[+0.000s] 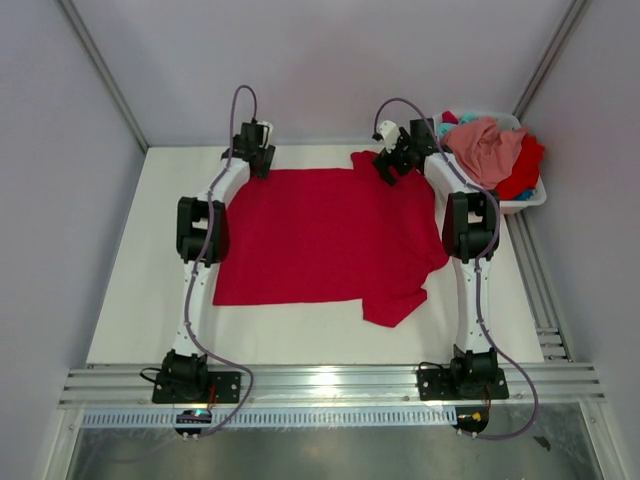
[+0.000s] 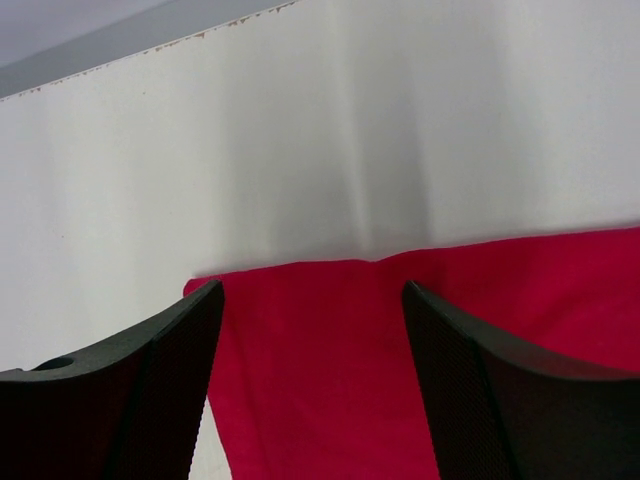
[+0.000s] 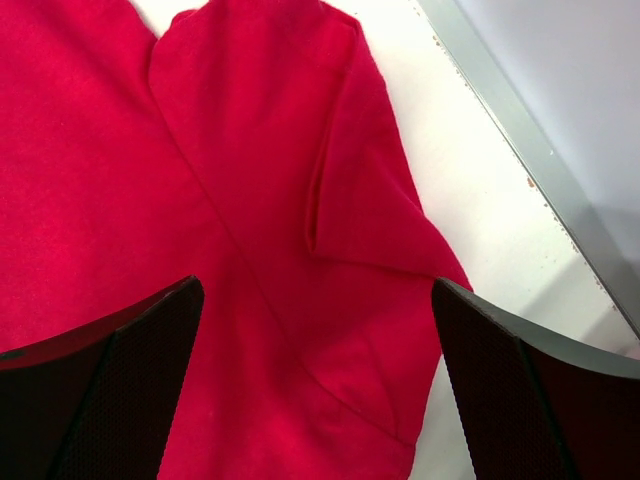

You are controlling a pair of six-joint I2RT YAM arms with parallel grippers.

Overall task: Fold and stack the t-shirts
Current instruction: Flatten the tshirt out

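Arm bases are bolted to the metal rail (image 1: 330, 385) at the near edge of the white table (image 1: 130, 300). Just past them the red t-shirt (image 1: 320, 235) lies spread flat across the middle of the table, mostly smooth, with one sleeve (image 1: 395, 305) sticking out toward the near right.

Both arms reach to the shirt's far edge. The left gripper (image 1: 258, 160) is over the far-left corner. In its wrist view the left gripper (image 2: 312, 300) has its jaws spread, with the shirt's corner between them, nothing pinched and bare table beyond. The right gripper (image 1: 390, 170) is at the far-right corner. In its wrist view the right gripper (image 3: 318, 290) has its jaws spread wide above the creased far sleeve (image 3: 360, 180), gripping nothing.

A white basket (image 1: 530, 200) sits at the far right corner, off the table edge. It holds a salmon pink shirt (image 1: 490, 145) on top, more red cloth (image 1: 525, 165) beside it and a bit of teal cloth (image 1: 448, 130) at its left.
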